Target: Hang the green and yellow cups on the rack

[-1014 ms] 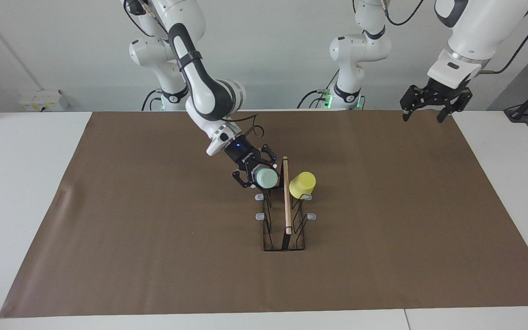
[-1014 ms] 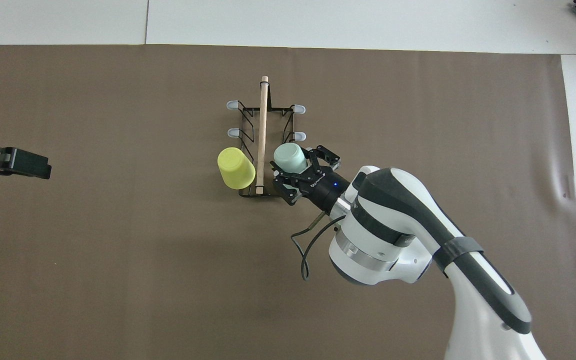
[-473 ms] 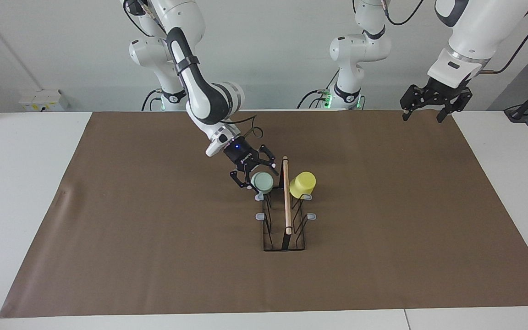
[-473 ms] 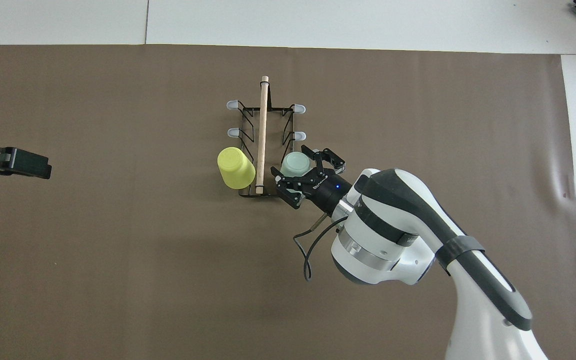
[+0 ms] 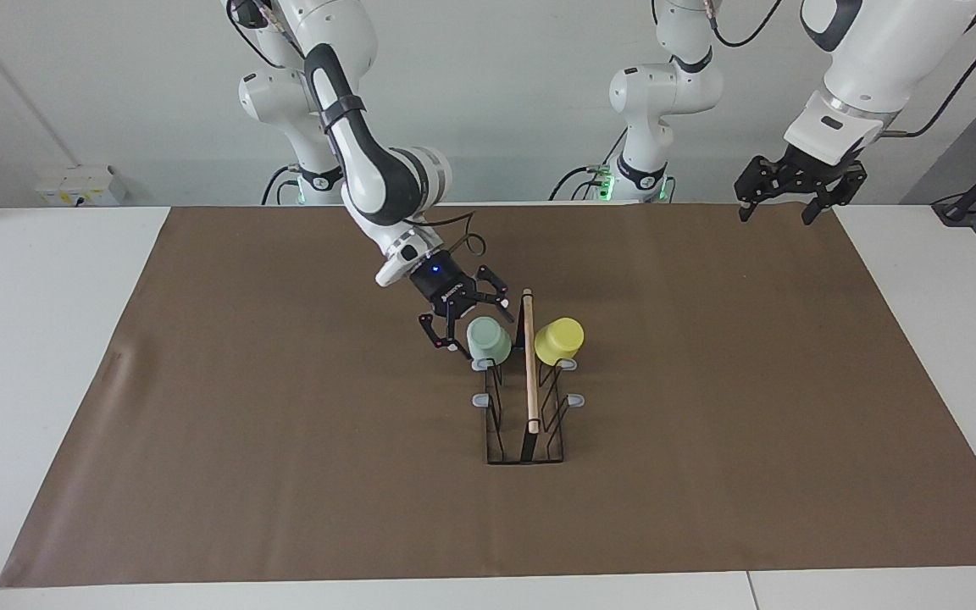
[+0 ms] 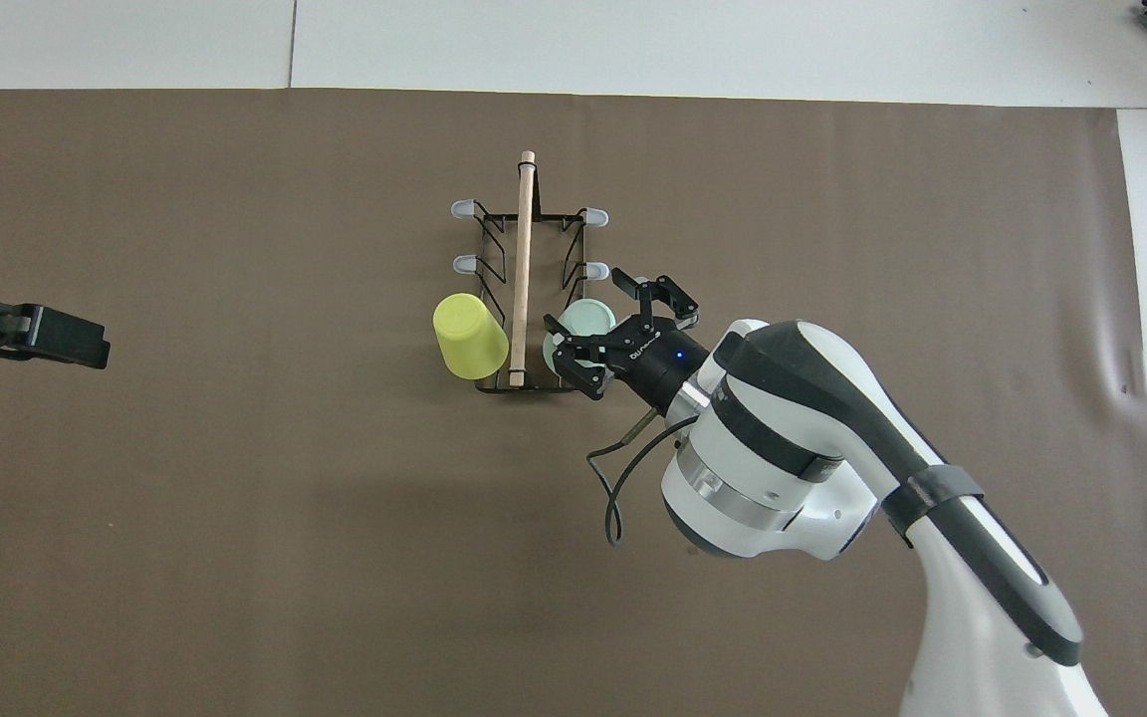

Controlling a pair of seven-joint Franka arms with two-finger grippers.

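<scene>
- Rack (image 5: 526, 398) stands mid-mat (image 5: 200, 424); yellow cup (image 5: 559, 341) hangs at its left-arm side.
- Green cup (image 5: 488, 339) hangs at 5 o'clock of the right gripper (image 5: 467, 326), whose fingers stand apart.
- Left gripper (image 5: 776, 207) waits, fingers apart.

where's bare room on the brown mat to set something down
Bare brown mat runs from the rack toward both arms' ends and to the edge farthest from the robots. It is crowded at the rack's robot end: green cup, yellow cup and the open right gripper.
</scene>
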